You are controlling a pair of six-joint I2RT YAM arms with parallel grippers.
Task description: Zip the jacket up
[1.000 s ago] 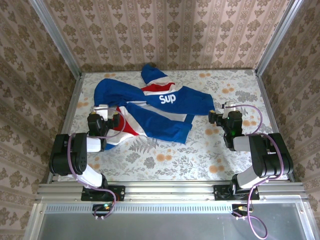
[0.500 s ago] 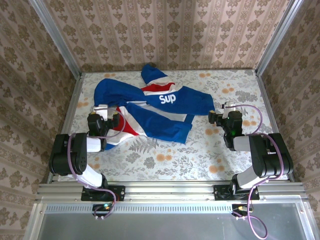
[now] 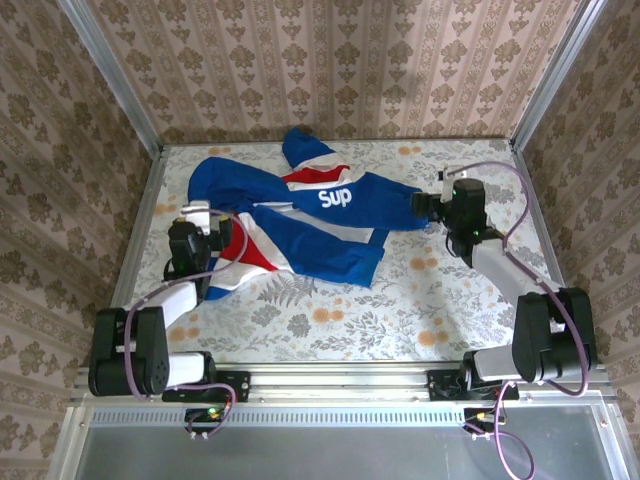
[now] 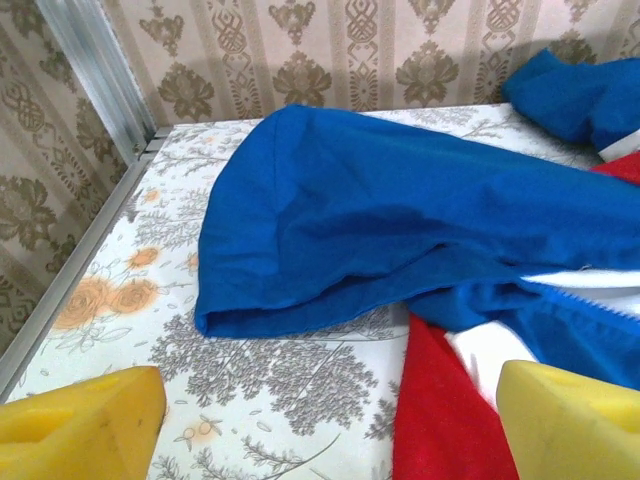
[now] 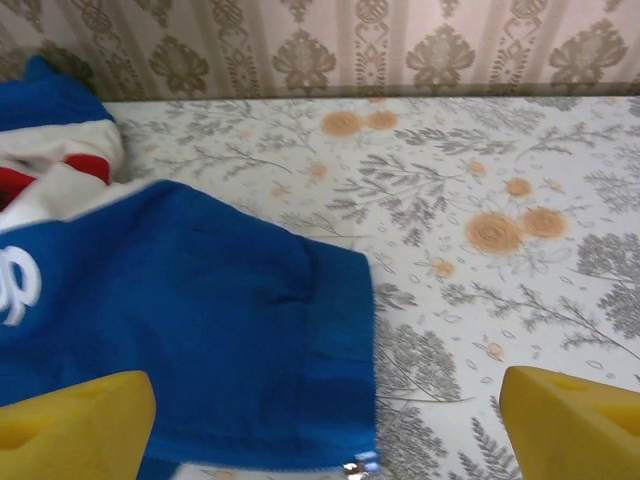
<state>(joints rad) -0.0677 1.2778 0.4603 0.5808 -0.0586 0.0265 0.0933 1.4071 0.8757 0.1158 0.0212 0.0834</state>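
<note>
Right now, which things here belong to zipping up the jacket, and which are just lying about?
For the job: jacket, its zipper edge, left tool, right tool.
Just there: floral table cover, wallpapered walls, metal frame.

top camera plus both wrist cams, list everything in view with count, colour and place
jacket: 1, royal blue with red and white panels and white "Sup" lettering, lying rumpled and unzipped on the far left and middle of the table
zipper teeth: 1 row seen, pale, along a blue front edge of the jacket
table: 1, pale floral cover with grey leaves and orange flowers, under everything
walls: 3, beige patterned wallpaper, left, far and right of the table
frame rail: 1, silver metal, along the near edge
cables: purple, running along both arms
left gripper: 1, yellow pads, open, at the jacket's left side
right gripper: 1, yellow pads, open, at the blue bottom hem on the right
</note>
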